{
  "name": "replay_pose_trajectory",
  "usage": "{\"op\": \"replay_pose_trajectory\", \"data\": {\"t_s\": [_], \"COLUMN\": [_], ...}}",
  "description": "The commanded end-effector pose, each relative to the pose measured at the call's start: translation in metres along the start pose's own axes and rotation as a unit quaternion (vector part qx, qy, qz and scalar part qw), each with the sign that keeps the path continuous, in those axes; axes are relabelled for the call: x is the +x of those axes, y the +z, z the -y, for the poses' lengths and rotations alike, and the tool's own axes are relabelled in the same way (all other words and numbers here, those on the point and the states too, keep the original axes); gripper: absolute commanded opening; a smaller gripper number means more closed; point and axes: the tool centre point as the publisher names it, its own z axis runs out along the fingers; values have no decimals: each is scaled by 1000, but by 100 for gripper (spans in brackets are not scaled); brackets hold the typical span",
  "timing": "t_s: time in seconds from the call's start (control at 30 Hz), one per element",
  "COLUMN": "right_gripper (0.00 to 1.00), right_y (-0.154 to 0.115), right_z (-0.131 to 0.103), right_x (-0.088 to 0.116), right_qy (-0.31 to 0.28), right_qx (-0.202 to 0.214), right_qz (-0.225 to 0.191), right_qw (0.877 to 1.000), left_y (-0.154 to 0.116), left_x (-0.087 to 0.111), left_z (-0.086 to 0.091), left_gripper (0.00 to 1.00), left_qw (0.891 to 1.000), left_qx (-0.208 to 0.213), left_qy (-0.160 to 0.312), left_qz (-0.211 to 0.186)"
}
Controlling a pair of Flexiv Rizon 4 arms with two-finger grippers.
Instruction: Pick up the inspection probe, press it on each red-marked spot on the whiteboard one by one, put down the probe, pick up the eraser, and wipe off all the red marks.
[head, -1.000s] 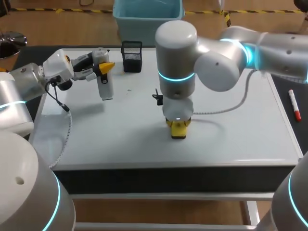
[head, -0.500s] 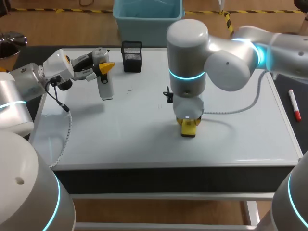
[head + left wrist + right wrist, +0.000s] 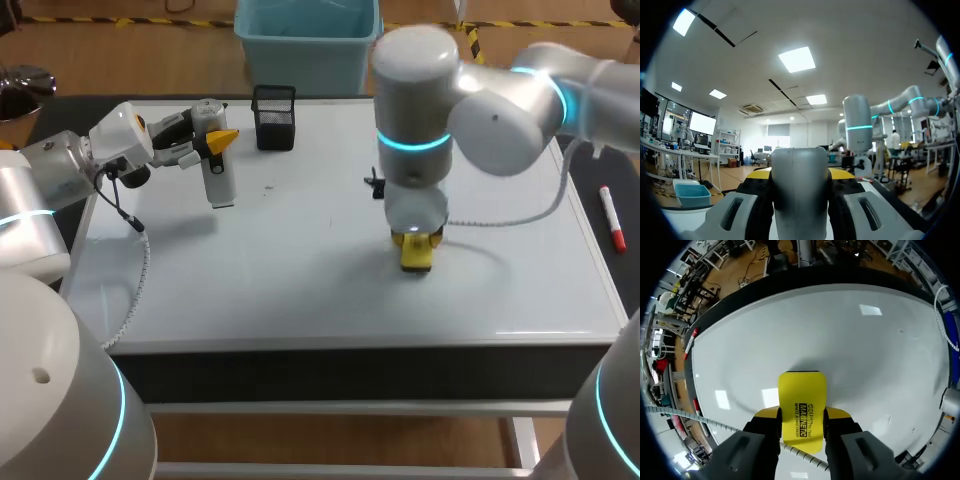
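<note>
Head view with both wrist views. The left gripper [image 3: 213, 140] was clamped on the inspection probe [image 3: 219, 180], a pale grey cylinder held upright over the far-left part of the whiteboard [image 3: 300, 290]. In the left wrist view the probe filled the gap between the two yellow-tipped fingers, one against each side. Whether its lower end touched the board cannot be told.

The right arm came in from the far right, and its wrist pointed straight down. The right gripper [image 3: 801, 415] gripped the yellow eraser [image 3: 801, 390] from both sides, fingers set narrow to the block's width. The eraser lay down at the board's surface, right of the middle and toward the near edge.

A black mesh pen holder [image 3: 274, 118] stood at the far edge, just right of the probe. A red marker [image 3: 612, 218] lay off the whiteboard's right edge.
</note>
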Motion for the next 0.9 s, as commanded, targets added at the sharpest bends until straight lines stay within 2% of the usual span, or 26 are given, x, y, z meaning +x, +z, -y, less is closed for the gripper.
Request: {"op": "replay_pose_trajectory", "data": {"t_s": [0.03,0.2,0.5,0.9], "right_gripper": [0,0,0,0], "right_y": [-22,-44,-55,-55], "right_z": [28,52,87,89], "right_x": [8,11,20,22], "right_qy": [-13,-22,-11,-2], "right_qx": [-26,-24,-50,-47], "right_qz": [-10,-5,45,42], "right_qw": [1000,999,998,998], "left_y": [1,1,1,1], "left_x": [-1,-1,-1,-1], "left_z": [0,0,0,0], "left_gripper": [0,0,0,0], "left_qw": [1000,1000,1000,1000], "left_qx": [1,1,1,1], "left_qy": [0,0,0,0], "left_qz": [-1,-1,-1,-1]}}
